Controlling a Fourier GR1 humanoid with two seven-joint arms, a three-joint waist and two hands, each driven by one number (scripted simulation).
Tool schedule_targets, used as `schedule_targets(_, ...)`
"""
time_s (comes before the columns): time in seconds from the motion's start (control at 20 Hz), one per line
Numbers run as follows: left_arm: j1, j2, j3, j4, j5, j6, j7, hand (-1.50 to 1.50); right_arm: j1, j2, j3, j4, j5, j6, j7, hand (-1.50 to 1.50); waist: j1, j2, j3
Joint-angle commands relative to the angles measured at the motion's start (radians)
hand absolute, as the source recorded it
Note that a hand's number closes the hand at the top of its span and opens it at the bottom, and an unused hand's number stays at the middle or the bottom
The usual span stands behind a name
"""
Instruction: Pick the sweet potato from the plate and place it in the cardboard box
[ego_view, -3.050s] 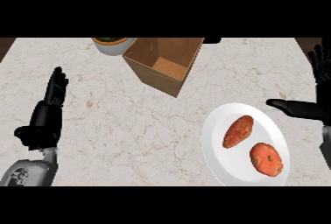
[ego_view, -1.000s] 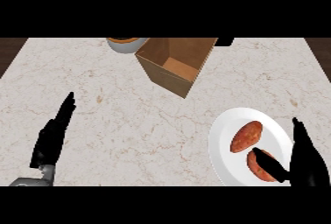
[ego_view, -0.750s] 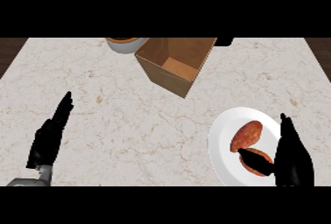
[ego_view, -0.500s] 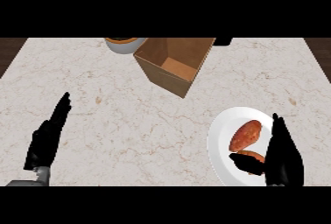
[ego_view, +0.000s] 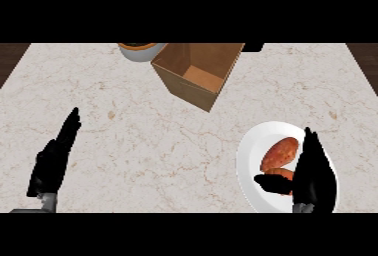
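Note:
An orange-brown sweet potato and a round orange-red vegetable lie on the white plate (ego_view: 251, 152) at the lower right. The sweet potato (ego_view: 281, 151) is in full view. The round vegetable is partly covered by my right hand (ego_view: 312, 172), which stands edge-on over the plate's right half with straight fingers pointing away from me. Its thumb reaches left across the near end of that round vegetable. The open cardboard box (ego_view: 198, 71) sits tilted at the top centre. My left hand (ego_view: 54, 159) rests open at the lower left.
A grey bowl (ego_view: 139, 49) with an orange rim stands at the far edge, just left of the box. A small dark object (ego_view: 253, 47) sits behind the box's right corner. Marble counter stretches between the box and the plate.
My right hand has come in from the right edge over the plate, and its thumb now lies against the round vegetable. The left hand has drawn back toward me.

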Motion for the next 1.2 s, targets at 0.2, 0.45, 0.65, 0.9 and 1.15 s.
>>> schedule_targets(0.2,0.019,-0.017,0.014,-0.036,-0.016,-0.017,0.028,0.0,-0.032,0.116,-0.066,0.034,0.067,0.067,0.101,-1.5,0.001,0.0,0.001)
schedule_targets(0.45,0.019,-0.034,0.021,-0.016,-0.048,-0.01,0.006,0.0,-0.022,0.121,-0.148,0.055,0.051,0.099,0.033,-1.5,-0.001,0.0,0.001)
schedule_targets(0.65,-0.021,-0.061,0.015,-0.017,-0.064,-0.016,0.052,0.0,-0.015,0.204,-0.099,0.129,0.11,0.081,0.012,-1.5,0.0,0.001,0.001)
schedule_targets(0.9,-0.011,-0.051,0.07,0.024,-0.058,-0.053,-0.006,0.0,0.011,0.2,-0.184,0.132,0.058,0.094,-0.071,-1.5,-0.001,0.0,0.001)
schedule_targets(1.15,-0.02,-0.023,0.116,0.042,-0.021,-0.123,-0.028,0.0,-0.064,0.186,-0.211,0.16,0.154,0.118,-0.053,1.5,0.001,0.0,0.0)
